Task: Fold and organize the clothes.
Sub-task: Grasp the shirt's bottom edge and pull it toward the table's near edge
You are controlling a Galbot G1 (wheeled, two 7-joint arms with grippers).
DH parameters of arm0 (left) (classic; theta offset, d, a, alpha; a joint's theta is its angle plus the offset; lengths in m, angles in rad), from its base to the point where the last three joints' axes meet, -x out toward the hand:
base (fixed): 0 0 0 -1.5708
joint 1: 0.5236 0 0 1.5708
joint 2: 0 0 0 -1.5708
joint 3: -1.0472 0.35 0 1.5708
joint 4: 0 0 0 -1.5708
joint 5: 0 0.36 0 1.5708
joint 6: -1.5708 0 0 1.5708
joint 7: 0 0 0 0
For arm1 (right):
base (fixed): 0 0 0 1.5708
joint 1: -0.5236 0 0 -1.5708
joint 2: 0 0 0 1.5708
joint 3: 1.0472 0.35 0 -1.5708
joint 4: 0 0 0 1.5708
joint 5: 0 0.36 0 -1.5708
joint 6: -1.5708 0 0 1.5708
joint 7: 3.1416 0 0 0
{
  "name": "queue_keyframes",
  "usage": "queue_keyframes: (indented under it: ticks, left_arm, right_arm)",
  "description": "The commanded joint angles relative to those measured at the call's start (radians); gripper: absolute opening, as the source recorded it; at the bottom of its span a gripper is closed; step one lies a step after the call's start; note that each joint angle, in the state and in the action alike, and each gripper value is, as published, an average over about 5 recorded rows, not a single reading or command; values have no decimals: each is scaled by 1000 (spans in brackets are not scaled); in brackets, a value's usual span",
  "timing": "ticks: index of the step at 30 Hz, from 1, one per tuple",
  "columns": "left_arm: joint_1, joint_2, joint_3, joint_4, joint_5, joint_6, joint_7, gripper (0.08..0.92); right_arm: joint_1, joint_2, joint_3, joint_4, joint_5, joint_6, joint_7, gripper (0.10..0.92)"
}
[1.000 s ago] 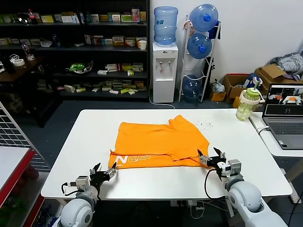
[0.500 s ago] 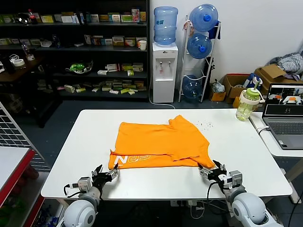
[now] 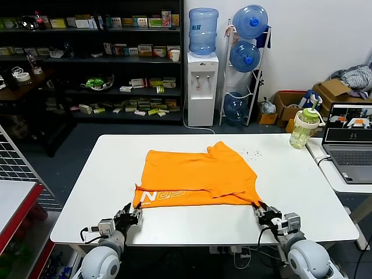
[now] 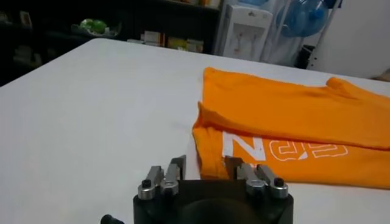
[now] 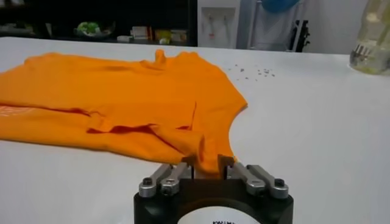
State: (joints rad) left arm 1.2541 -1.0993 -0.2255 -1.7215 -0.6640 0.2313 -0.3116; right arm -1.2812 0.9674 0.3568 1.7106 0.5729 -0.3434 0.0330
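The orange T-shirt [image 3: 197,174] lies folded on the white table [image 3: 290,174], with white lettering along its near strip [image 4: 268,149]. My left gripper [image 3: 131,215] sits low at the shirt's near left corner; in the left wrist view its jaws [image 4: 204,169] are open with the corner between the fingertips. My right gripper [image 3: 260,210] is at the near right corner; in the right wrist view [image 5: 206,163] its jaws are partly open with the shirt's corner [image 5: 183,137] bunched between them. Both grippers rest near the table's front edge.
A green-lidded bottle [image 3: 304,128] stands at the table's far right corner. An open laptop [image 3: 349,142] sits on a side table to the right. A red-edged wire rack [image 3: 14,186] stands at the left. Small crumbs [image 3: 253,153] lie beyond the shirt.
The right gripper has moved lower and onto the near right corner of the shirt; the left has hardly moved. The right jaws have narrowed. The shirt has not moved.
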Motion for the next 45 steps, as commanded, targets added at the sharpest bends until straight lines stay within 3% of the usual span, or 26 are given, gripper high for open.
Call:
queue_keyframes:
  ticks: [1,5,11,14,24,37,41,45]
  left_arm:
    - [0,-3,1,5,7,-1,-2,421]
    - [-2,-3,3,1,7,-2,-5,308]
    - [6,9,0,-40,-8,-1,-21,136]
    - [26,42,-8,-98,-47,5,-38,92]
    - [174,188,-83,-290,-226,57,-89,90]
    - [376,216,-83,-440,-235,85,-133,90]
    - [389,217,-92,-456,-221,114,-136,111]
    - [362,224,-100,-443,-224,133,-147,214]
  right_arm:
    - [-7,-2,2,0,3,2,1,232]
    - [-7,-1,3,7,15,10,1,139]
    - [-29,-17,20,43,58,9,14,124]
    - [-70,-43,42,89,98,-2,28,124]
    - [-332,-75,152,285,157,-52,68,124]
    - [-599,-73,289,426,134,-61,77,130]
    - [-607,-77,315,422,118,-61,83,215]
    - [-563,-90,332,413,106,-48,81,328]
